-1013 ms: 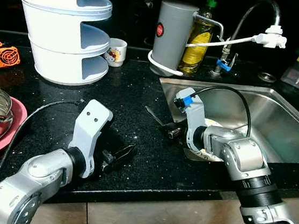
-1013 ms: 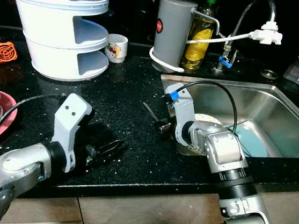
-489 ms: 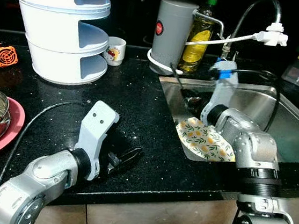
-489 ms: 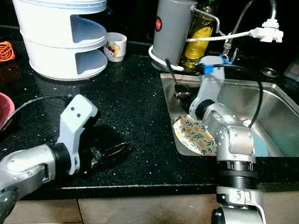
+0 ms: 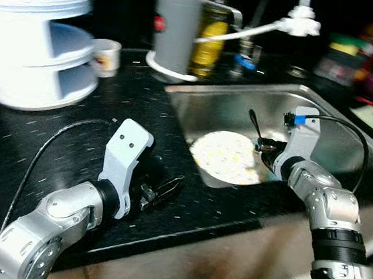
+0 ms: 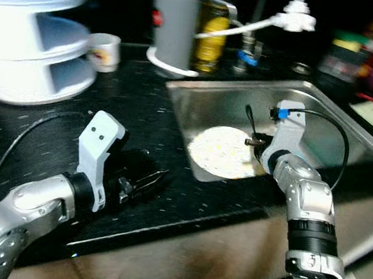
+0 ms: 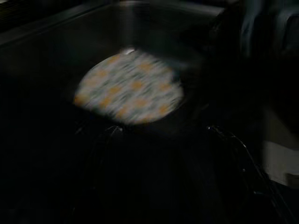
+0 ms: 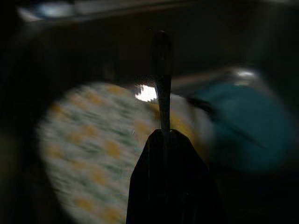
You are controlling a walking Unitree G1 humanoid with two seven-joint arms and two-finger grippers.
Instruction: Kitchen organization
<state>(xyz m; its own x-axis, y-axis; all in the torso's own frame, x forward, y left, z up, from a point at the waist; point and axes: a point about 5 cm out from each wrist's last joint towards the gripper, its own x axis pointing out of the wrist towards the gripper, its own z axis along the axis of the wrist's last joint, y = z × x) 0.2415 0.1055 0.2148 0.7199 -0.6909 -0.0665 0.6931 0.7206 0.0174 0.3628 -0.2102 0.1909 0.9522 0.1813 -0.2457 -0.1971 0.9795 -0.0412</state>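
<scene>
The right pincer point(image 8: 164, 140) has its black fingers point(image 8: 168, 182) pressed together on the handle of a dark spoon point(image 8: 161, 79), which stands out straight ahead of them. Behind it lies a blurred flower-patterned plate point(image 8: 88, 154), with a teal dish point(image 8: 238, 126) beside it.

Open counter point(image 5: 72, 133) beside plate-occupied sink point(image 5: 230, 111)

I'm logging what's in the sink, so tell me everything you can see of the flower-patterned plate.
The plate is round and pale, printed with small yellow-orange flowers and green specks. It lies inside the steel sink, at the corner nearest the black countertop; blur hides whether it is flat or tilted. A teal dish lies beside it. The right end effector, shut on a dark spoon, is above its edge. The left end effector points toward it from the counter.
</scene>
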